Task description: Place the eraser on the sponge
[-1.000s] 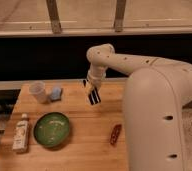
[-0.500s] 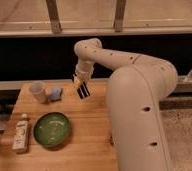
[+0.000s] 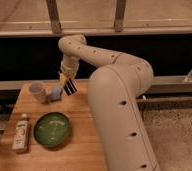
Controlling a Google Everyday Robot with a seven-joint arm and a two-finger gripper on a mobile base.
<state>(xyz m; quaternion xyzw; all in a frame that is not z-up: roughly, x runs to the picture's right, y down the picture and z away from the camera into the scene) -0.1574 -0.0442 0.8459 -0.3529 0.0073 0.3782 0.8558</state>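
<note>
Gripper [image 3: 65, 82]: held up, just right of the sponge [image 3: 56, 92].
Jaws: closed on the eraser [image 3: 70, 88], so it can be put on top.

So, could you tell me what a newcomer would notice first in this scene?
The bulky white arm fills the middle and right. Its pincer holds the striped eraser close to the blue sponge, which lies by a clear cup on the wooden table, back left.

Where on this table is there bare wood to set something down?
Bare wood lies between the green plate and the robot's arm, and in the strip between plate and cup. Crowded at the back: cup, sponge, and the gripper holding the eraser beside it.
</note>
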